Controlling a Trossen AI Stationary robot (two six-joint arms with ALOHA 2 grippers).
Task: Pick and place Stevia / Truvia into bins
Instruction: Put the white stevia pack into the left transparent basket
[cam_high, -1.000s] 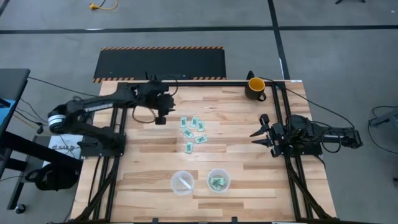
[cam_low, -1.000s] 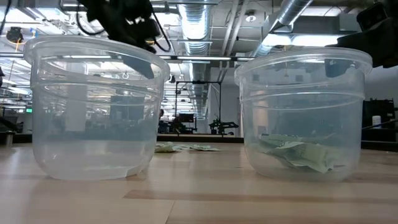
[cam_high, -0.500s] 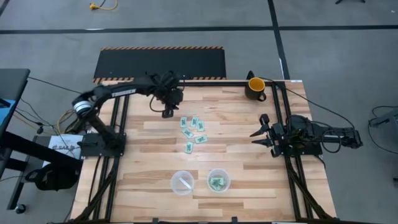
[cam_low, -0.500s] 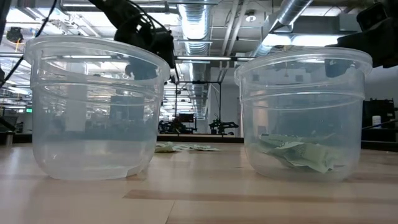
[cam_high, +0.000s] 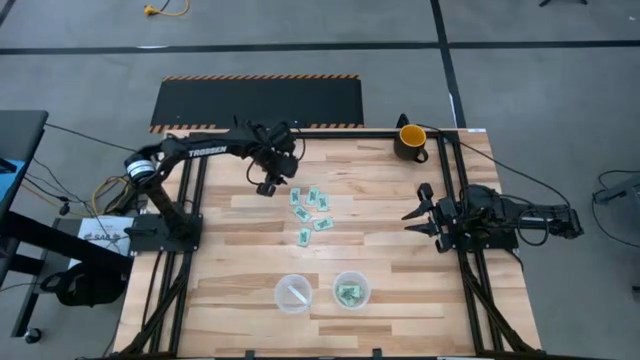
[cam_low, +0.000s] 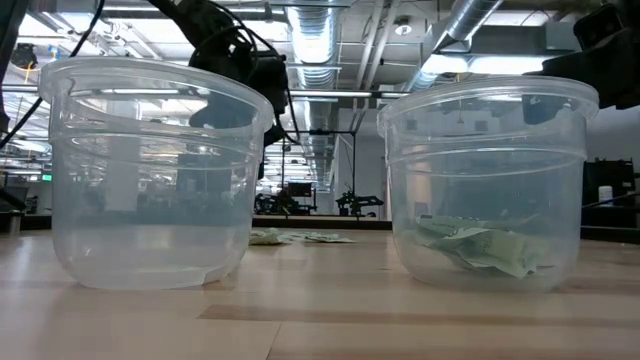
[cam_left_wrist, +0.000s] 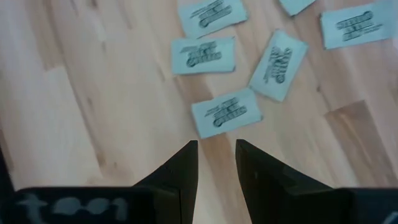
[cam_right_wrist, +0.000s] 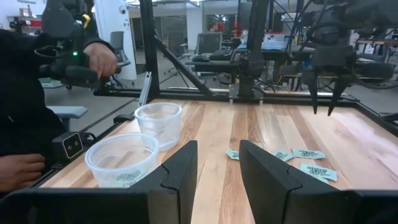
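Several light green Stevia packets (cam_high: 309, 211) lie flat and scattered on the wooden table's middle; the left wrist view shows them close up, the nearest packet (cam_left_wrist: 226, 112) just ahead of the fingers. My left gripper (cam_high: 267, 186) hangs open above the table, just left of the cluster (cam_left_wrist: 216, 152). Two clear cups stand near the table's near edge: the left cup (cam_high: 293, 293) and the right cup (cam_high: 351, 290), which has green packets (cam_low: 478, 249) on its bottom. My right gripper (cam_high: 419, 211) waits open at the table's right side.
A yellow-and-black mug (cam_high: 410, 139) stands at the far right corner. A black mat with striped edges (cam_high: 258, 102) lies beyond the far edge. A person (cam_right_wrist: 37, 93) sits past the table's near edge. Bare wood lies between the packets and the cups.
My left arm has swung and reached out, carrying its gripper a short way toward the table's right, closer to the packets. The packets, the cups and my right arm have kept still.
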